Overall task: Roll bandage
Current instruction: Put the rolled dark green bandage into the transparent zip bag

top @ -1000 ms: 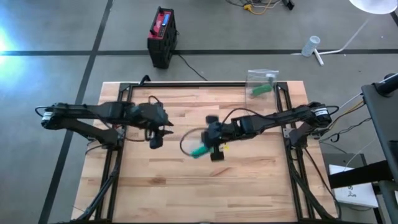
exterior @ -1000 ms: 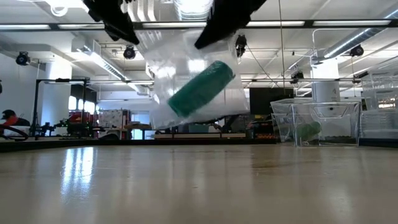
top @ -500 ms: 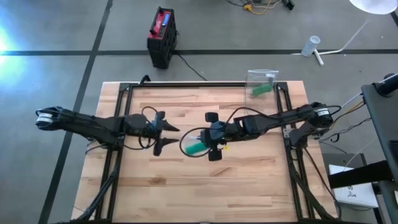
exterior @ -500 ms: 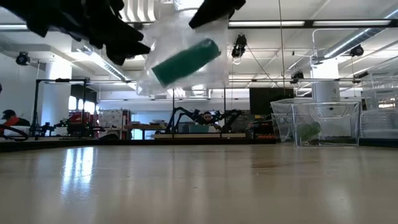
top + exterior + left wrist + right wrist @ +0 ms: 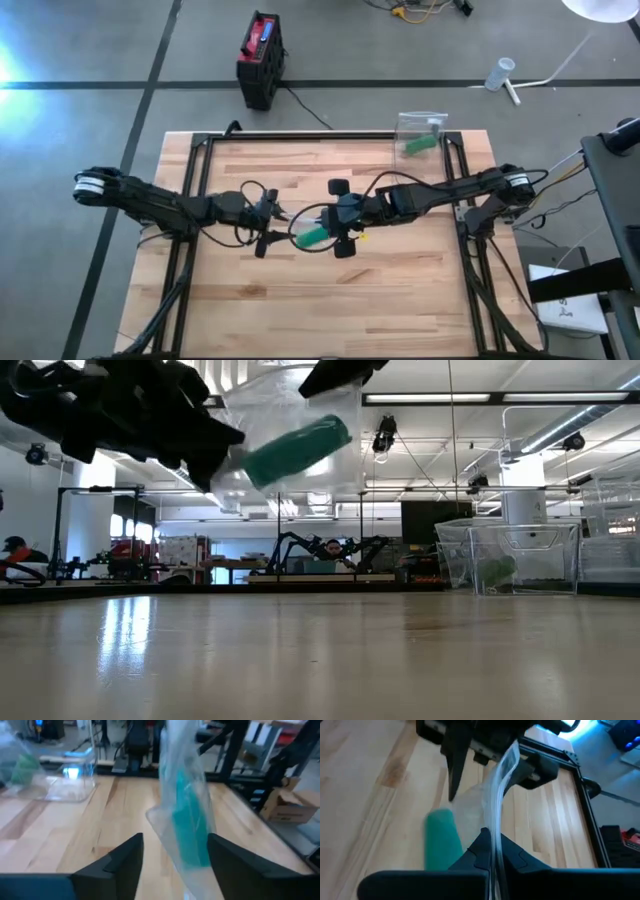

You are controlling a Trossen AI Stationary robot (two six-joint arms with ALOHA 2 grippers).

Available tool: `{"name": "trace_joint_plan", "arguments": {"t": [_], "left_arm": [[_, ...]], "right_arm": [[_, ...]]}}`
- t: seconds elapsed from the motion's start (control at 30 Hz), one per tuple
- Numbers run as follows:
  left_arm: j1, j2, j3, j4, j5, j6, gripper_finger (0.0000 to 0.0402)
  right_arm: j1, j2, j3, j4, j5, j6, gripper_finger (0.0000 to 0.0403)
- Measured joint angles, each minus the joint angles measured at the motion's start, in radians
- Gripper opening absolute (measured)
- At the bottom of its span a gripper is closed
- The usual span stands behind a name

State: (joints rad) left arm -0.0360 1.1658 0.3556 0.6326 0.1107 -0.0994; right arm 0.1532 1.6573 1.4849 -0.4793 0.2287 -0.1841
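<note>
A clear plastic bag [image 5: 303, 230] with a green bandage roll [image 5: 313, 237] inside hangs over the middle of the table, held by my shut right gripper [image 5: 340, 218]. In the low view the bag [image 5: 290, 420] and roll [image 5: 297, 450] are well above the tabletop. My left gripper [image 5: 268, 226] stands open at the bag's left side, pointing about level toward it. In the left wrist view its two fingers stand on either side of the bag's lower end [image 5: 185, 865], and I see no touch. The roll [image 5: 187, 827] shows through the plastic. My right gripper pinches the bag's upper edge [image 5: 496, 827] between its two fingers, both plastic walls pressed together. The fingers come slanting down from the table's right side. The bag hangs below them, clear of the table, with the roll [image 5: 440, 842] lying tilted in its lower part.
A clear plastic bin with a green roll stands at the table's far right corner, also visible in the low view [image 5: 500, 560]. Black frame rails [image 5: 190, 180] run along the table's left and right sides. Bare wood lies toward the near edge.
My left gripper has come down and tipped from pointing downward to nearly level, reaching toward the hanging bag until its fingers flank the lower end. My right gripper has lifted the bag a little higher, and the roll has swung inside it.
</note>
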Motion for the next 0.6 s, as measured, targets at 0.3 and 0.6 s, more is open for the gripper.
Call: {"name": "trace_joint_plan", "arguments": {"t": [0.3, 0.6], "left_arm": [[0.000, 0.146, 0.093, -0.006, 0.018, 0.013, 0.0049], [0.000, 0.174, 0.129, -0.027, 0.026, 0.019, 0.0002]], "right_arm": [[0.015, 0.001, 0.000, 0.048, -0.002, 0.009, 0.0000], [0.018, 0.001, 0.000, 0.110, -0.003, 0.024, 0.0055]]}}
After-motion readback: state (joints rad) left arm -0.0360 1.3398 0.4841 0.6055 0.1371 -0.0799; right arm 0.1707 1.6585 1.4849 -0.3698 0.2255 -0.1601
